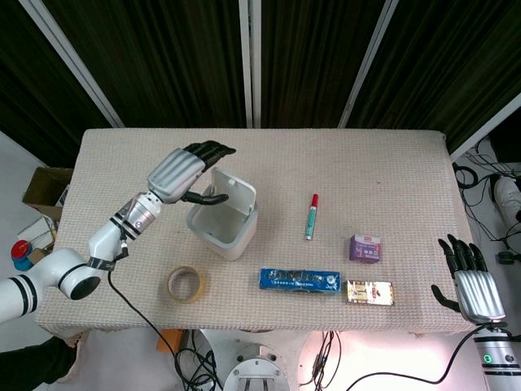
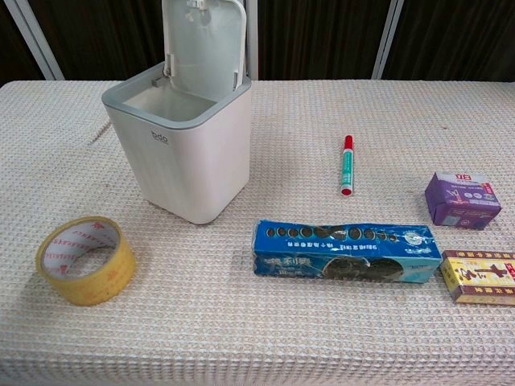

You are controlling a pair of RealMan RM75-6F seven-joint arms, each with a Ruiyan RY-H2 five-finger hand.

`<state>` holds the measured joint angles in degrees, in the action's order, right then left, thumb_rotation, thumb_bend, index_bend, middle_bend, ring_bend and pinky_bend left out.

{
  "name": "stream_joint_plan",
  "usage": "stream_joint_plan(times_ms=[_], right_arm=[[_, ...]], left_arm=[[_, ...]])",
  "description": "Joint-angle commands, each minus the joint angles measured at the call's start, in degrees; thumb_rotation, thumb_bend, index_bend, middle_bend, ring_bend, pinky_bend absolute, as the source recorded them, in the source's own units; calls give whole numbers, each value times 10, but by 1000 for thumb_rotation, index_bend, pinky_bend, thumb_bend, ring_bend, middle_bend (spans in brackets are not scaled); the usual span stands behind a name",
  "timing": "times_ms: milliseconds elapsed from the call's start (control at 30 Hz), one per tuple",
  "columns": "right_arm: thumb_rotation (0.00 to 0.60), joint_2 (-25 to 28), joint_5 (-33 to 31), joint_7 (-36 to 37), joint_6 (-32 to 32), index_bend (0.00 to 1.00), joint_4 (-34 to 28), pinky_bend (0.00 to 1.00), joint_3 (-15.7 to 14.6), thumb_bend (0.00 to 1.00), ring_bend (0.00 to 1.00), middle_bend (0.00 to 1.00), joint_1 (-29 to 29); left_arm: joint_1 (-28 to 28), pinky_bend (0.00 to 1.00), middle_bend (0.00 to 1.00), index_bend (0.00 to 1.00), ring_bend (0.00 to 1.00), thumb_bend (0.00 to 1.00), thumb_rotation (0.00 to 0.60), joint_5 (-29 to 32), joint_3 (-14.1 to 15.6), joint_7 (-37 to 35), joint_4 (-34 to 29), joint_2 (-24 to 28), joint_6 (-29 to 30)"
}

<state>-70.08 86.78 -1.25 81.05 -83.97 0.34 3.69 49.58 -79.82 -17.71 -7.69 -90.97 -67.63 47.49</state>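
A white lidded bin (image 1: 221,226) (image 2: 187,153) stands left of the table's middle, its lid (image 1: 237,191) (image 2: 202,44) swung up and open. My left hand (image 1: 181,172) hovers at the bin's left side. Its fingers stretch out flat above the opening and its thumb reaches toward the rim; it holds nothing. The chest view does not show this hand. My right hand (image 1: 472,281) hangs beyond the table's front right corner with fingers spread and empty, nearest a yellow and red box (image 1: 369,292) (image 2: 480,276).
On the beige cloth table (image 1: 342,163) lie a yellow tape roll (image 1: 186,283) (image 2: 86,259), a long blue box (image 1: 299,280) (image 2: 346,251), a red-capped green marker (image 1: 312,216) (image 2: 346,165) and a purple box (image 1: 366,247) (image 2: 461,199). A cardboard box (image 1: 45,187) sits on the floor at left.
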Motion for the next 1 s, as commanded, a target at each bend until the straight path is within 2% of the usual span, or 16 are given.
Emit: stream_joint_plan(times_ms=[33, 400, 633, 1000], right_arm=[[600, -1, -1, 0, -2, 0, 1, 0, 0, 217, 0, 0, 1], [600, -5, -6, 5, 0, 0, 9, 0, 2, 217, 0, 0, -1], [600, -8, -7, 9, -5, 0, 16, 0, 0, 217, 0, 0, 0], [600, -9, -8, 11, -6, 0, 18, 0, 1, 218, 0, 0, 1]], left_arm=[[1, 229, 136, 108, 111, 88, 0, 5, 4, -1, 3, -3, 0], [11, 229, 137, 111, 111, 88, 0, -6, 17, 4, 1, -6, 14], [16, 229, 160, 111, 111, 88, 0, -29, 33, 57, -8, -13, 33], [8, 229, 335, 119, 112, 85, 0, -47, 63, 113, -49, 2, 48]])
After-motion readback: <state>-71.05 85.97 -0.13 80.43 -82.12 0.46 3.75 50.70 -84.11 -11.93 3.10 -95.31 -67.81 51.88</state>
